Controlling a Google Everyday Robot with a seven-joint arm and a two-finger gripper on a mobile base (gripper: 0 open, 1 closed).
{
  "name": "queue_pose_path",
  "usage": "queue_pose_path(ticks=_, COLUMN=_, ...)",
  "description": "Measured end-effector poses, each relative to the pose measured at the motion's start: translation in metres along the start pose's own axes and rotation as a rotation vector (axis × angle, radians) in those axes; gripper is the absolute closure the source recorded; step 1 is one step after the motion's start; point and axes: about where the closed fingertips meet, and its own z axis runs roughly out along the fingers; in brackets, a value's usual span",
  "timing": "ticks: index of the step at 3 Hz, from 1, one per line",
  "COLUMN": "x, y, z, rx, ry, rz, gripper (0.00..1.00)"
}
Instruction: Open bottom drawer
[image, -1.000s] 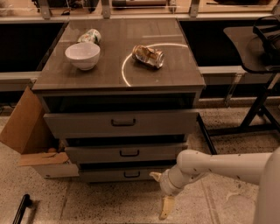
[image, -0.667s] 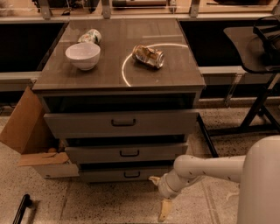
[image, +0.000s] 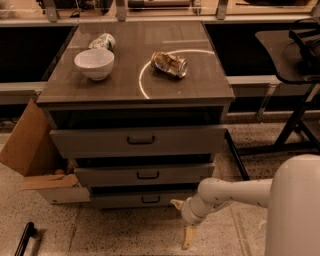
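The bottom drawer (image: 120, 200) is the lowest and narrowest of three grey-brown fronts, with a small dark bar handle (image: 150, 199) at its centre. It stands out a little from the cabinet, as do the two drawers above it. My gripper (image: 181, 221) is low, just above the floor, in front of the drawer's right end and to the right of the handle. It is open and empty: one pale fingertip (image: 176, 203) lies close to the drawer front and the other (image: 187, 240) points down at the floor.
On the cabinet top (image: 200, 85) are a white bowl (image: 94, 63), a crushed can (image: 170, 64) and a lying can (image: 102, 41). An open cardboard box (image: 35, 155) stands at the left. A dark stand's legs (image: 295, 130) are at the right. A black object (image: 25, 237) lies on the floor.
My arm has shifted slightly left toward the bottom drawer, and more of its white body fills the lower right. The drawers have not moved.
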Motion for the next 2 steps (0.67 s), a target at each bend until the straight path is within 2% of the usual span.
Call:
queue_pose_path(ticks=1, x=0.0368, y=-0.0561, z=0.0299, rx=0.018, ry=-0.001, rz=-0.087, gripper=0.00)
queue_pose_path(ticks=2, x=0.0368, y=-0.0561, z=0.0299, rx=0.018, ry=-0.001, rz=-0.087, gripper=0.00)
